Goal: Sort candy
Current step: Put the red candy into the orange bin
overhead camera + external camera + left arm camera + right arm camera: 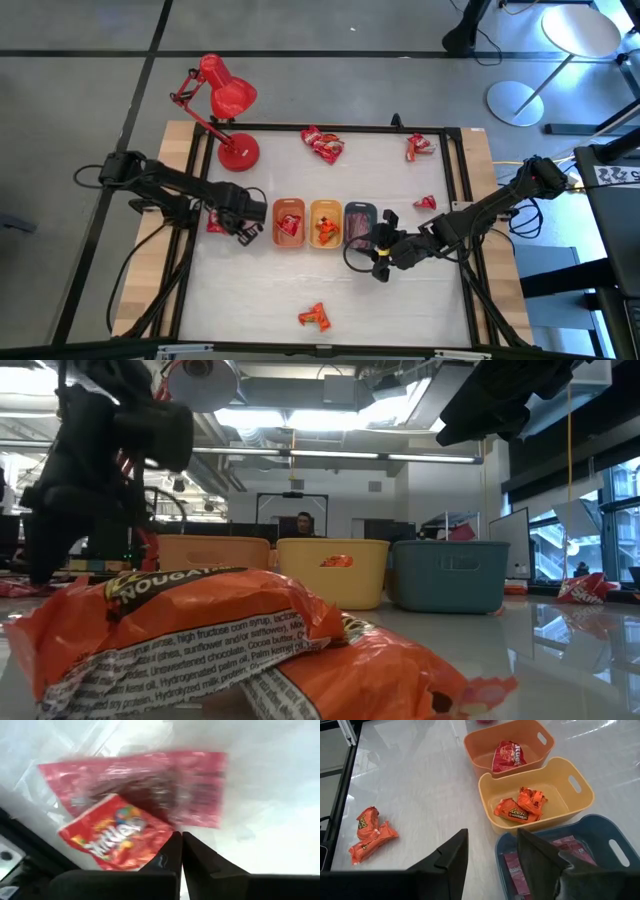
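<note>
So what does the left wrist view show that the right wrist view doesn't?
Only the left wrist view: the left pincer, shut, at a red Skittles packet that lies against a pink wrapper.

Only the right wrist view: the open right pincer above the three trays: orange tray holding a red packet, yellow tray holding Reese's candies, grey tray holding pink wrappers; plus loose orange candies.

Both: the white tabletop.

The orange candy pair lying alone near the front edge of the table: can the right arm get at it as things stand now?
Probably yes. The right end effector is open and empty beside the grey tray, and only bare table lies between it and the orange candy pair. No tray or arm blocks that path.
</note>
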{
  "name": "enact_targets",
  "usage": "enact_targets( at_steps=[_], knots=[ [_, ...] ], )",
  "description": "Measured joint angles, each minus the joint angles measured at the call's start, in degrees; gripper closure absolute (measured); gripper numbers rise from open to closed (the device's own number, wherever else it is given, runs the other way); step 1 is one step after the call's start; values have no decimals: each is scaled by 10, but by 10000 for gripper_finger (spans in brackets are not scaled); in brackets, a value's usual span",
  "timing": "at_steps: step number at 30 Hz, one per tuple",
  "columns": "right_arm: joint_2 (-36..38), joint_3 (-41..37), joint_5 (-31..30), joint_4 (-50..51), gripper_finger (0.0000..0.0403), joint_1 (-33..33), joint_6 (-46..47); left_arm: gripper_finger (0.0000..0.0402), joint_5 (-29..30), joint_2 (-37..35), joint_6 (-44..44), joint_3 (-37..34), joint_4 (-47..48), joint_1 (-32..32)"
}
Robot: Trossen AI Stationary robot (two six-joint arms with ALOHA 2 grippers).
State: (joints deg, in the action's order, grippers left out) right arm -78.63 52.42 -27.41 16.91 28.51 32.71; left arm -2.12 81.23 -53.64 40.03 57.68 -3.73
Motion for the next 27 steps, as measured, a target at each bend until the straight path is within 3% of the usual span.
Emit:
enact_targets(
  at_steps=[7, 11, 17, 22, 27],
  knots=[
    [0, 0, 0, -1, 237, 0, 0, 399, 3, 0, -43, 46, 34, -57],
    [0, 0, -1, -2, 237, 0, 0, 400, 55, 0, -64, 51, 86, -67],
    [0, 0, -6, -4, 237, 0, 0, 381, 77, -1, -8, 52, 81, -58],
    [0, 0, -6, -4, 237, 0, 0, 342, 75, -1, 50, 52, 61, -52],
    [0, 0, -6, -4, 237, 0, 0, 273, 72, -1, 58, 52, 64, -44]
  ],
)
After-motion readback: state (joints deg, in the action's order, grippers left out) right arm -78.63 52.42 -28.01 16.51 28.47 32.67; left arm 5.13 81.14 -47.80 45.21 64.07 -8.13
